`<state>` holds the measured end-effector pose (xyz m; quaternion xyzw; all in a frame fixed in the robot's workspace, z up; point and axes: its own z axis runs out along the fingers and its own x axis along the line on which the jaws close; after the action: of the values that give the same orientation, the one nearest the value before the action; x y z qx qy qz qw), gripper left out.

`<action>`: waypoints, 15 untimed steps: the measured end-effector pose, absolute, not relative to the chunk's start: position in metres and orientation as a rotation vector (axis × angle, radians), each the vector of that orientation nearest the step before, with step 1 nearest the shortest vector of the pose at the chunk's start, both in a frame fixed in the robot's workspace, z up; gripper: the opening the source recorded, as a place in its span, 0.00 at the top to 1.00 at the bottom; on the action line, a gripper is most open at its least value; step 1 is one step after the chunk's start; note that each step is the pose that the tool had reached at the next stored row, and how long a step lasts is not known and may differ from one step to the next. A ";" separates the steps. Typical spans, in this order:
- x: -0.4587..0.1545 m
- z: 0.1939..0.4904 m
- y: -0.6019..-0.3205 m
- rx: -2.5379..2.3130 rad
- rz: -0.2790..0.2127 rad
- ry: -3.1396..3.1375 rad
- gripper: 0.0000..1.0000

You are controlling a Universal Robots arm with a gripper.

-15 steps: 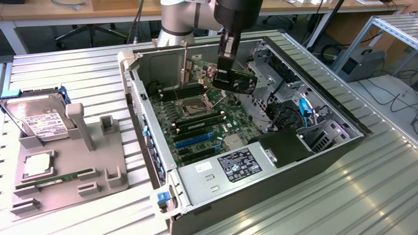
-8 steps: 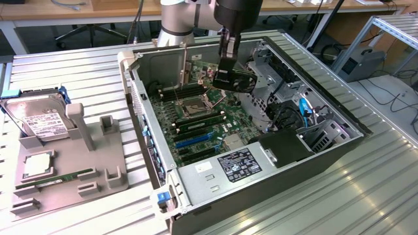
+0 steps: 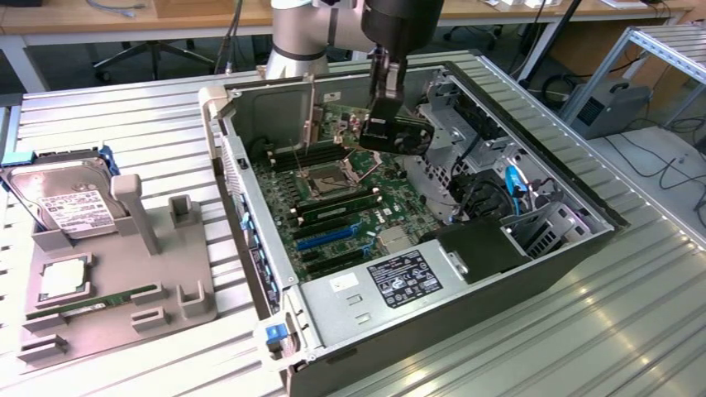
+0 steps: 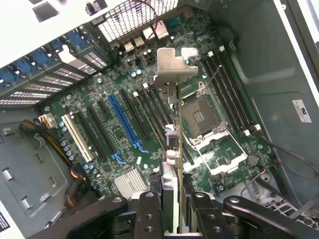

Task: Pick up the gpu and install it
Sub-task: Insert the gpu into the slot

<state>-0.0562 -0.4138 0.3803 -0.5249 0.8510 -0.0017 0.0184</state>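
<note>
wrist view: gripper pinching the gpu edge-on, silver bracket at the end away from the fingers, card held above the motherboard between blue slot and cpu socket. exterior view adds the open case lying on its side, plus hard drive and ram stick on the grey holder near the table edge.

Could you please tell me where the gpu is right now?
In the wrist view the gpu is held edge-on in the pincer, over the motherboard inside the computer case, between the blue slot and the CPU socket.
</note>
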 end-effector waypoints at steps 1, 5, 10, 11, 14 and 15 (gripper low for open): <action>-0.056 0.380 -0.414 -1.639 -0.005 2.637 0.73; -0.056 0.380 -0.414 -1.679 -0.004 2.612 0.73; -0.056 0.380 -0.414 -1.733 -0.003 2.576 0.73; -0.056 0.380 -0.414 -1.743 -0.003 2.570 0.73; -0.056 0.380 -0.414 -1.772 -0.002 2.549 0.73; -0.056 0.380 -0.414 -1.782 -0.002 2.542 0.73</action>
<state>-0.0562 -0.4138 0.3802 -0.5740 0.8187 -0.0006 0.0185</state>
